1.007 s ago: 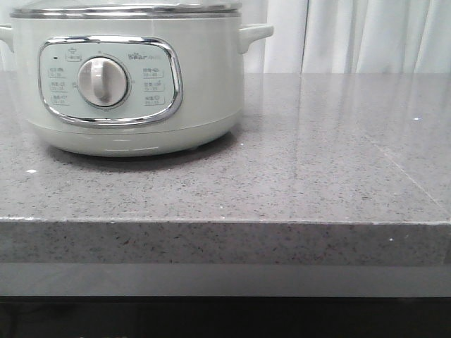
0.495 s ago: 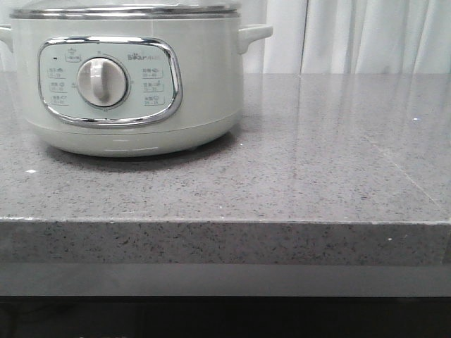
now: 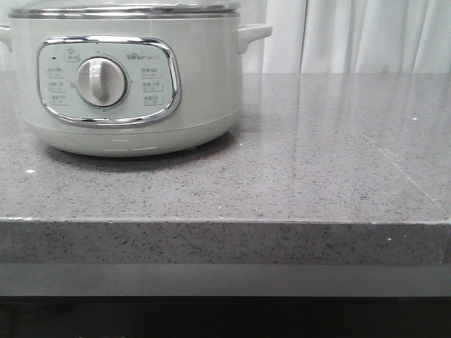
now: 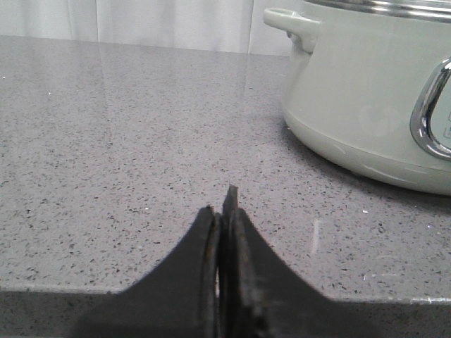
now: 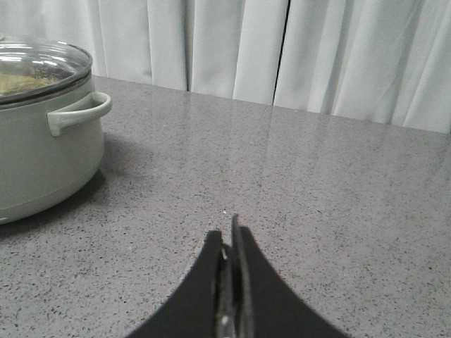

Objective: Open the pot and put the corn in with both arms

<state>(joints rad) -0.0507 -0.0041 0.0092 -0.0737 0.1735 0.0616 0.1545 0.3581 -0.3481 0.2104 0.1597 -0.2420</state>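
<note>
The pale grey-green pot [image 3: 204,84] stands at the back left of the grey counter, its steel-rimmed glass lid [image 3: 127,10] on and its dial [image 3: 102,81] facing me. It also shows in the left wrist view [image 4: 352,98] and in the right wrist view [image 5: 35,155], lid [image 5: 39,67] in place. My left gripper [image 4: 224,204] is shut and empty, low over the counter near its front edge, beside the pot. My right gripper [image 5: 229,236] is shut and empty over the counter, to the pot's right. Yellow corn shows through the glass lid in the right wrist view. Neither gripper shows in the front view.
The speckled grey stone counter [image 3: 317,162] runs to a front edge [image 3: 225,225]. White curtains [image 5: 282,49] hang behind it. The pot's side handle [image 5: 81,113] juts toward the right gripper's side.
The pot sits very slightly higher and further left in the front view than a second ago; my left gripper has come down.
</note>
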